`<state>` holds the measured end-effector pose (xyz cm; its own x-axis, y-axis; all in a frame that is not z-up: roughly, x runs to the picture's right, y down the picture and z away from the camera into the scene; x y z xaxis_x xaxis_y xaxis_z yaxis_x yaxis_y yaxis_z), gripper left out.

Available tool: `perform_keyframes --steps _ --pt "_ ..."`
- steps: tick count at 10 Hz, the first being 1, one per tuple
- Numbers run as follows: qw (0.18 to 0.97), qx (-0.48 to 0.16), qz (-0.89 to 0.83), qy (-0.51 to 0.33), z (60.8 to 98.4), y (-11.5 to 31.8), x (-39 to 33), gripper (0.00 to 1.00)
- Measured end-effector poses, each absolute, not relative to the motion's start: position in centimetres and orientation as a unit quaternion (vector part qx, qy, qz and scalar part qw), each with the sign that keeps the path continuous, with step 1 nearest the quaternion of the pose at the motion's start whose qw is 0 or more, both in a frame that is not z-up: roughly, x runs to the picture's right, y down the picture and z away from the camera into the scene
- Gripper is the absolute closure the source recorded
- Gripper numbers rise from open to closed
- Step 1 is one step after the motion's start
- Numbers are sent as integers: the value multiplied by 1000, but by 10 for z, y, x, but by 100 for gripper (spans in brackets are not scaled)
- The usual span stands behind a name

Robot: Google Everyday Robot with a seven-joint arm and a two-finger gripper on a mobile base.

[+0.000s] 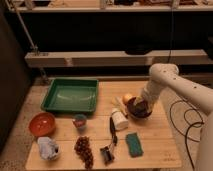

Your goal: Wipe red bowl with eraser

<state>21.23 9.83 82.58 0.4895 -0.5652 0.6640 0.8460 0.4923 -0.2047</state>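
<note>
The red bowl (42, 123) sits upright near the table's left edge, in front of the green tray, with nothing in it that I can see. My gripper (141, 104) is far from it on the right side of the table, pointing down into the dark purple bowl (136, 113). The white arm (162, 80) reaches in from the right. The eraser is hidden; I cannot make it out at the gripper or anywhere on the table.
A green tray (70, 95) lies at the back left. Between the two bowls stand a small cup (80, 121), dark grapes (84, 150), a white bottle on its side (119, 119), a black clip tool (109, 145) and a teal sponge (133, 144). A crumpled white wrapper (48, 147) lies front left.
</note>
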Motion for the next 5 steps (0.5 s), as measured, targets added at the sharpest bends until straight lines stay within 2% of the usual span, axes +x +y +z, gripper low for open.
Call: perform_keyframes --steps 5 --pt "809 -273 -434 -286 852 117 205 42"
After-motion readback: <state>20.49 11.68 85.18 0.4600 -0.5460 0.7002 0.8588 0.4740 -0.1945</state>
